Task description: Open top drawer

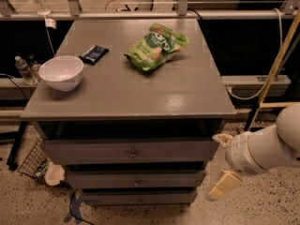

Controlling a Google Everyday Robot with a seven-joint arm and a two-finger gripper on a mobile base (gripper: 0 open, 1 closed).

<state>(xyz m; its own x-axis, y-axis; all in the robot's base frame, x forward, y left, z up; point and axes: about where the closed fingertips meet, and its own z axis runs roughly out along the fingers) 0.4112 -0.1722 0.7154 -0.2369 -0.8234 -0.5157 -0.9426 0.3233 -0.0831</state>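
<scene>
The top drawer (93, 151) is a wide grey front with a small round metal knob (133, 153) at its centre, set under the cabinet top. It sits flush with the cabinet and looks closed. My gripper (221, 163) is at the cabinet's right front corner, level with the drawers and well right of the knob. Its two cream fingers (224, 184) stand wide apart, one above the other, and hold nothing. The white arm (267, 146) comes in from the right edge.
On the grey cabinet top (140, 88) are a white bowl (61, 71), a dark packet (93, 54) and a green chip bag (156, 45). Two lower drawer fronts (136, 179) sit below. A wire basket (33, 162) and a bottle (23, 69) stand at the left, and a yellow pole (276, 64) at the right.
</scene>
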